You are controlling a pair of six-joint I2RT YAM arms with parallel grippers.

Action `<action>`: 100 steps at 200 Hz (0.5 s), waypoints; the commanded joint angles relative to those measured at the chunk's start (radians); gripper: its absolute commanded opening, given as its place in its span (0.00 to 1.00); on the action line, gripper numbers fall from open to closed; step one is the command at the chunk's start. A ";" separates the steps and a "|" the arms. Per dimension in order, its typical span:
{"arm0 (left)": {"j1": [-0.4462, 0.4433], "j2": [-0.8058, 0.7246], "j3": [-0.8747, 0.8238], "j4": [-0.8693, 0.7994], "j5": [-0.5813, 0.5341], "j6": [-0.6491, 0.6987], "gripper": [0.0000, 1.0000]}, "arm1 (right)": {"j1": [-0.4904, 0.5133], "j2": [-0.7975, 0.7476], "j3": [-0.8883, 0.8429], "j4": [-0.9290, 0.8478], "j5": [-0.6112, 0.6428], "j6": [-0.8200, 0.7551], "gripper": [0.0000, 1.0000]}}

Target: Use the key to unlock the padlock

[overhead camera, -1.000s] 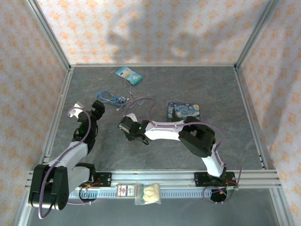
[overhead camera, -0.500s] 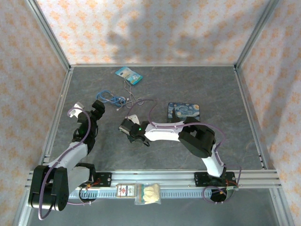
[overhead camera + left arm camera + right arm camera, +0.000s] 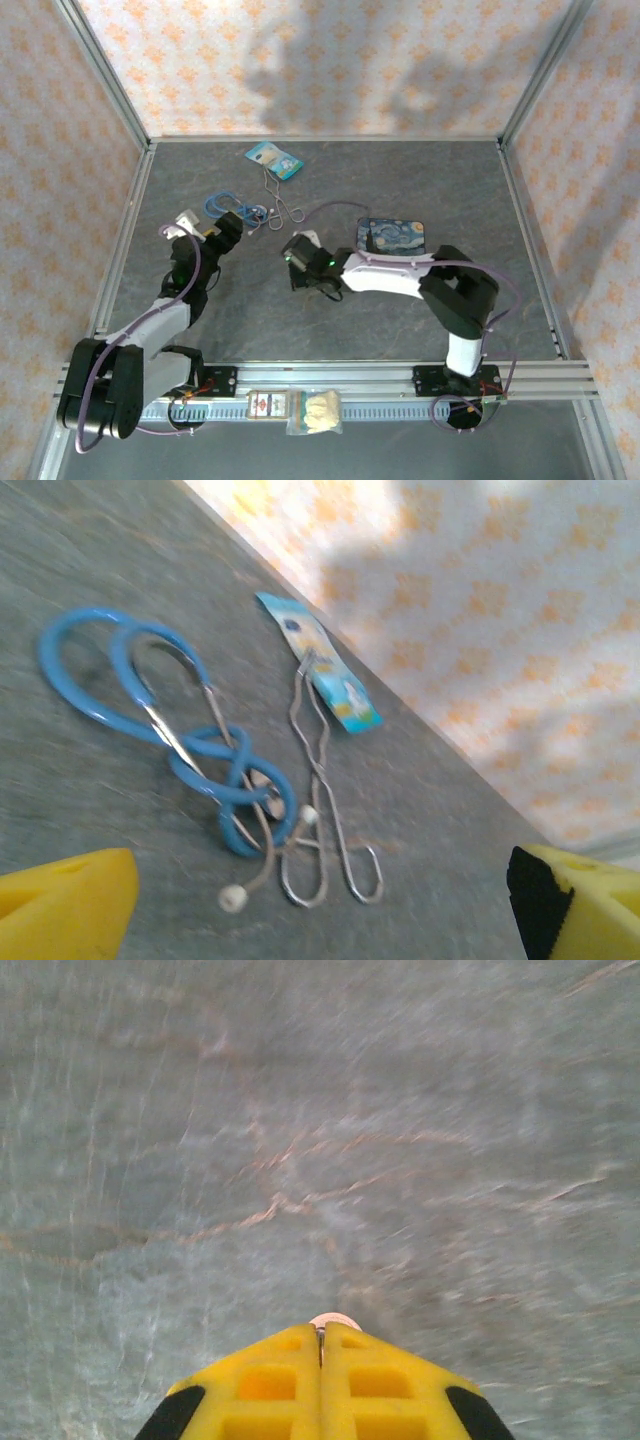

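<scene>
My right fingers (image 3: 380,1390) are matt yellow plastic; the key (image 3: 334,1321) between them looks pale metal. The table (image 3: 300,1110) below is matt, stone-veined grey. Beyond my left gripper (image 3: 320,900): glossy blue tubing (image 3: 100,695), shiny wire loops (image 3: 320,780).

Even bright light, soft wall shadows, both wrist views motion-blurred.

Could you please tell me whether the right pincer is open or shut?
The right pincer is shut: yellow fingers meet, a small pale tip, likely the key, pinched between them.
</scene>
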 commanded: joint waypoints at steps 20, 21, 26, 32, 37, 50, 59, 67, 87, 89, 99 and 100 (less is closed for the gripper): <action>-0.043 0.027 0.020 0.092 0.057 -0.052 0.95 | -0.092 -0.079 -0.138 0.192 -0.245 0.144 0.00; -0.045 0.028 0.018 0.095 0.058 -0.053 0.95 | -0.093 -0.081 -0.141 0.197 -0.248 0.147 0.00; -0.051 0.033 0.015 0.109 0.067 -0.060 0.94 | -0.100 -0.088 -0.155 0.219 -0.260 0.177 0.00; -0.061 0.039 0.011 0.123 0.081 -0.069 0.94 | -0.109 -0.101 -0.170 0.245 -0.275 0.211 0.00; -0.071 0.045 0.010 0.135 0.095 -0.072 0.93 | -0.118 -0.109 -0.181 0.267 -0.284 0.243 0.00; -0.099 0.063 -0.001 0.191 0.145 -0.072 0.91 | -0.150 -0.137 -0.204 0.322 -0.299 0.327 0.00; -0.117 0.077 -0.015 0.245 0.181 -0.073 0.88 | -0.172 -0.155 -0.213 0.351 -0.305 0.369 0.00; -0.131 0.090 -0.030 0.299 0.216 -0.076 0.85 | -0.191 -0.172 -0.214 0.370 -0.304 0.399 0.00; -0.164 0.130 -0.052 0.409 0.306 -0.067 0.66 | -0.231 -0.209 -0.195 0.387 -0.283 0.418 0.00; -0.167 0.134 -0.052 0.418 0.314 -0.064 0.65 | -0.233 -0.212 -0.192 0.387 -0.281 0.418 0.00; -0.188 0.159 -0.049 0.446 0.353 -0.052 0.63 | -0.253 -0.226 -0.182 0.389 -0.280 0.425 0.00; -0.190 0.162 -0.048 0.448 0.357 -0.051 0.62 | -0.255 -0.227 -0.181 0.390 -0.280 0.426 0.00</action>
